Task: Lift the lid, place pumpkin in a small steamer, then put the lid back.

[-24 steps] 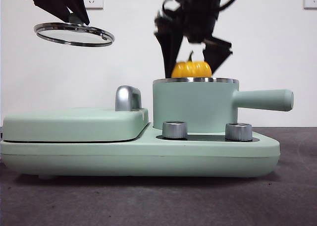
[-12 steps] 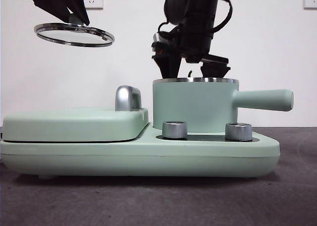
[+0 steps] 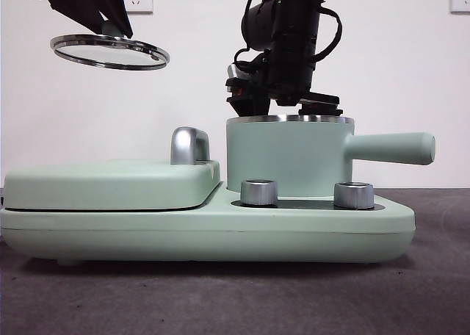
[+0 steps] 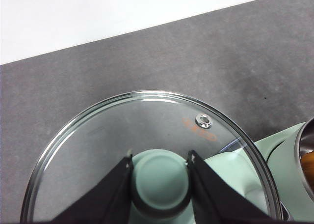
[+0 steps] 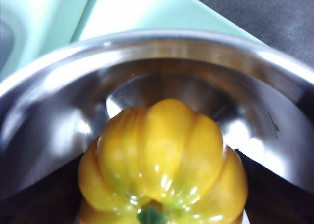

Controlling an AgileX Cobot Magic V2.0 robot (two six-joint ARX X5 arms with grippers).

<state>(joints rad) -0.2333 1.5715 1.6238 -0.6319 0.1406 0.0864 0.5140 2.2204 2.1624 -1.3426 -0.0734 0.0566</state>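
Black jaws of the left gripper (image 4: pixel 159 177) pinch the mint-green knob of the lid (image 4: pixel 147 135), held tilted in the air well left of the small steamer (image 3: pixel 290 155), above a dark grey table (image 3: pixel 220 298) before a white wall (image 3: pixel 411 70). Inside the steel pot, the right gripper (image 5: pixel 159 194) clasps the pumpkin (image 5: pixel 162 155) between its jaws. From the front, the steamer's long handle (image 3: pixel 389 148) points right.
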